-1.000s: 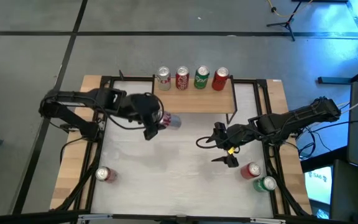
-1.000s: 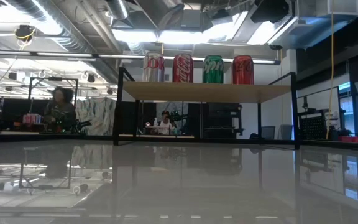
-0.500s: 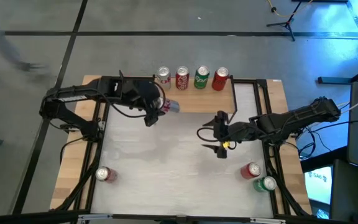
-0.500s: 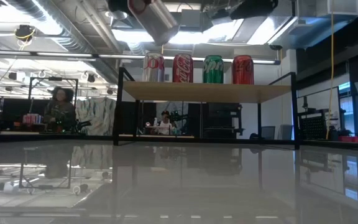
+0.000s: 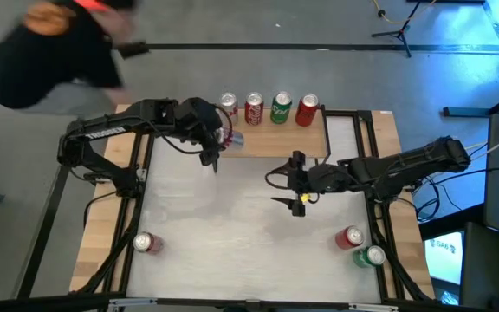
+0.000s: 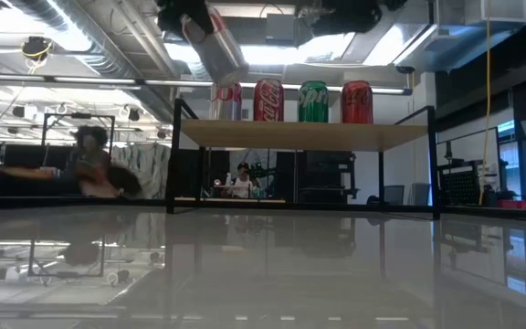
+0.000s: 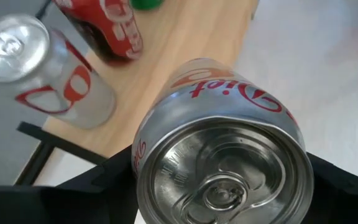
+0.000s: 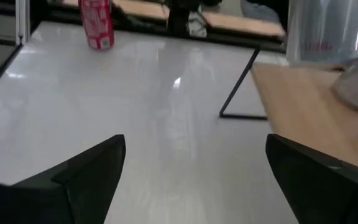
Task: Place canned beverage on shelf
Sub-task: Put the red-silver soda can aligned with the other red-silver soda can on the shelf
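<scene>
The shelf (image 5: pixel 275 137), a light wood plank on thin black legs, stands at the table's far edge. Several cans stand in a row on its back part: silver (image 5: pixel 228 104), red (image 5: pixel 254 108), green (image 5: pixel 281 107), red (image 5: pixel 308 110). My left gripper (image 5: pixel 222 146) is shut on a silver Diet Coke can (image 7: pixel 222 162), held in the air over the shelf's left end; in the low view the can (image 6: pixel 214 42) slants above the plank (image 6: pixel 304 134). My right gripper (image 5: pixel 294 189) hangs open over the table's middle, in front of the shelf, with nothing between its fingers. My left gripper pinches the can's round side wall (image 7: pixel 143 155) between its two fingers (image 7: pixel 98 183), close to the can's top end. The fingers slant down from the table's left toward the shelf. The can is lifted clear and tilted, its pull-tab end toward my wrist and its bottom toward the plank.
On the table stand a red can (image 5: pixel 148 243) near the front left, plus a red can (image 5: pixel 350 237) and a green can (image 5: pixel 371 256) at the front right. A person in dark clothes (image 5: pixel 50 52) leans in beyond the far left corner.
My left gripper has swung toward the table's far edge with the can, from in front of the shelf to over its left end; the can stays tilted and clear. My right gripper has gone toward the table's middle and far edge and turned. A person has come in at the far left.
</scene>
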